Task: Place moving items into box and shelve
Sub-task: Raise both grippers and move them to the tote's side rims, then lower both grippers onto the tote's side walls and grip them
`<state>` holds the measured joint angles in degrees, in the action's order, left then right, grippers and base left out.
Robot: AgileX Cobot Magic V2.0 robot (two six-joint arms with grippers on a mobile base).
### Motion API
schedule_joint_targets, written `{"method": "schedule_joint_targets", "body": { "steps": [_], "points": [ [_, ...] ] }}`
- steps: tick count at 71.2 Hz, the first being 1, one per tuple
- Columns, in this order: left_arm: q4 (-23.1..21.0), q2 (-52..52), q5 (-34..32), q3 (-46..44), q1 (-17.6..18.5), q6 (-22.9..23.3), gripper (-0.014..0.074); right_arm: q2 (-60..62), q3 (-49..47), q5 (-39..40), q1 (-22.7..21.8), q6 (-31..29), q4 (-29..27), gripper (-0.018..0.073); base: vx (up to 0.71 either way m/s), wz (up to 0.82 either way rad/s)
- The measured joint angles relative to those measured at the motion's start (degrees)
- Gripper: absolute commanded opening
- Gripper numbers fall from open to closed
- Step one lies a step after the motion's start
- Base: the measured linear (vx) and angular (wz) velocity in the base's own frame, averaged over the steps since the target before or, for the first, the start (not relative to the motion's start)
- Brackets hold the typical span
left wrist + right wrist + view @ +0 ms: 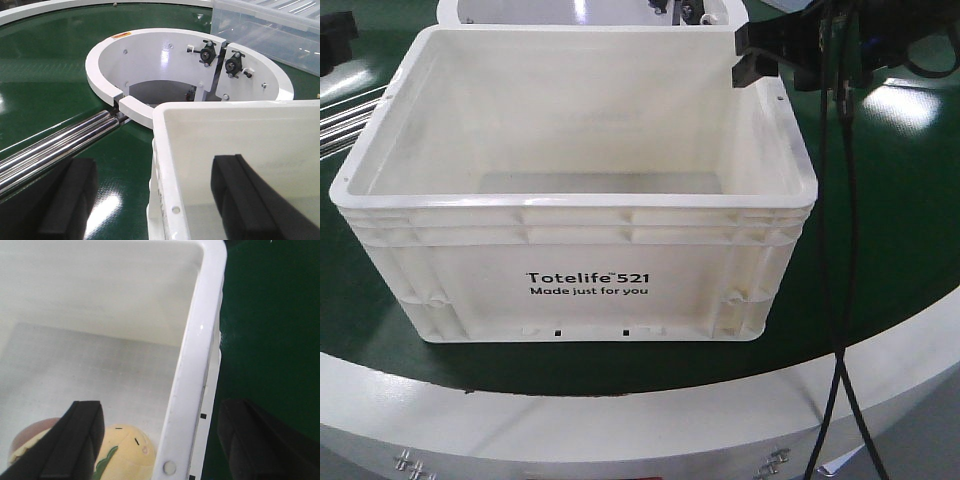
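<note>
A white Totelife tote box (585, 245) stands on the green conveyor. My right gripper (757, 60) is open at the box's far right rim. In the right wrist view it (170, 442) straddles the right wall (192, 375), one finger inside and one outside, not pressing it. A yellow plush toy with a green mark (127, 450) lies on the box floor, with a brownish item (27, 435) beside it. My left gripper (157, 200) is open and is held clear of the box, off to its left.
A white ring housing (150, 55) sits at the conveyor's centre behind the box. Chrome rods (55, 145) run out from it to the left. A clear plastic bin (270, 25) stands at the back right. Black cables (840, 250) hang down at the right. The white outer rim (620, 420) borders the belt.
</note>
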<state>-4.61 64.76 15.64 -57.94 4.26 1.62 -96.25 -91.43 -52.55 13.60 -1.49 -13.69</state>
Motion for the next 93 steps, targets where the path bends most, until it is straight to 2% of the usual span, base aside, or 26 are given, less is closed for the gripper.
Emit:
{"method": "schedule_joint_targets", "body": {
  "steps": [27,40,48,74,93],
  "points": [
    [0.0,0.0,0.0,0.0,0.0,0.0,0.0573,-1.4,0.0,-0.4,0.4,0.1,0.4,0.0522,0.0,0.0],
    [0.0,0.0,0.0,0.0,0.0,0.0,0.0573,-2.0,0.0,0.0,3.9,0.3,5.5,0.0522,0.0,0.0],
    [0.0,0.0,0.0,0.0,0.0,0.0,0.0573,-2.4,0.0,0.1,4.5,2.0,7.4,0.0522,0.0,0.0],
    [0.0,0.0,2.2,0.0,0.0,0.0,0.0573,-3.7,-0.9,-0.2,4.2,5.7,7.7,0.0522,0.0,0.0],
    [0.1,0.0,2.6,0.0,0.0,0.0,0.0573,-7.4,-4.6,-5.4,4.0,6.1,7.3,0.0519,0.0,0.0]
  ]
}}
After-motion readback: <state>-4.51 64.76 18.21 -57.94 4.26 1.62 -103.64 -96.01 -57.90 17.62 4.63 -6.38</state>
